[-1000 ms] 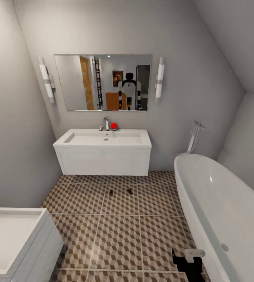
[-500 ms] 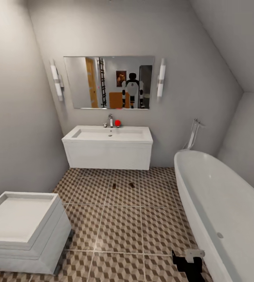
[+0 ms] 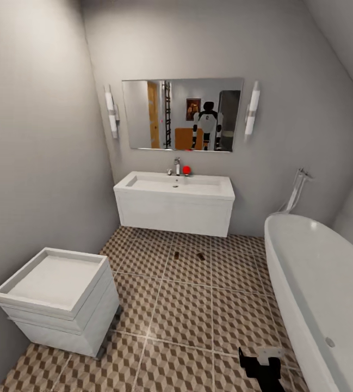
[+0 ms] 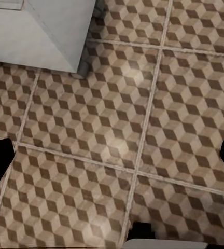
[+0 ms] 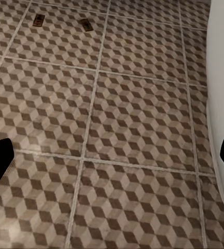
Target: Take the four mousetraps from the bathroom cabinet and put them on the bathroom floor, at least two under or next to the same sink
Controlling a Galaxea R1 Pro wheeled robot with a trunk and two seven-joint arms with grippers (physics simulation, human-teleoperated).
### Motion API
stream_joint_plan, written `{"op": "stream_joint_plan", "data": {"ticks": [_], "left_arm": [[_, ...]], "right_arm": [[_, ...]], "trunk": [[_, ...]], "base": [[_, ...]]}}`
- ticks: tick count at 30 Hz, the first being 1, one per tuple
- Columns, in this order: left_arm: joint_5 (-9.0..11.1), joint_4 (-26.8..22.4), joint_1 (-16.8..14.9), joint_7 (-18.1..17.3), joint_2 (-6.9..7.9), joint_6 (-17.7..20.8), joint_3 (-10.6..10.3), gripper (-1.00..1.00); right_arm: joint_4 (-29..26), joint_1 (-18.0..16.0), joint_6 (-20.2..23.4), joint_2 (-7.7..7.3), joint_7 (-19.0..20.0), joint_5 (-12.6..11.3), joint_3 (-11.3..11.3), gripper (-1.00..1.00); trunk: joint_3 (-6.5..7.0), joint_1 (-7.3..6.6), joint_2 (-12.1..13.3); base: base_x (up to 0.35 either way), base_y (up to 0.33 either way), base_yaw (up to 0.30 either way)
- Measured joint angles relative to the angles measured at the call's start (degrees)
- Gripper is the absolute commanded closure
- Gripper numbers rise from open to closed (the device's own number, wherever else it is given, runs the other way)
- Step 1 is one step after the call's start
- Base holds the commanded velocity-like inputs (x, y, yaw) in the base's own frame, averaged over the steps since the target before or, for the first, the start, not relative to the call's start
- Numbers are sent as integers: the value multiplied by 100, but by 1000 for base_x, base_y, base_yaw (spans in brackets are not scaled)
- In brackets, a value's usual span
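1. While two mousetraps (image 3: 188, 255) lay on the bathroom floor (image 3: 187, 316) before the bathroom sink (image 3: 175, 188), both grippers hung spread, empty.
2. Judged mid-task: next, turning toward the cabinet for the remaining two.

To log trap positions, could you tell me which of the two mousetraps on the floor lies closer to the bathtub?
The right-hand mousetrap, lying at an angle; the other mousetrap sits farther from the bathtub.

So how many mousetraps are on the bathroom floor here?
2: one mousetrap and a second mousetrap lie side by side, apart, on the bathroom floor in front of the bathroom sink. Others may be out of view.
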Motion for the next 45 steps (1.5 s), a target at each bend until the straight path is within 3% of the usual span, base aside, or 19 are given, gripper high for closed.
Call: {"op": "stream_joint_plan", "data": {"ticks": [45], "left_arm": [[0, 0, 0, 0, -6, 9, 0, -100]], "right_arm": [[0, 0, 0, 11, 0, 0, 0, -100]], "trunk": [[0, 0, 0]], "base": [[0, 0, 289]]}}
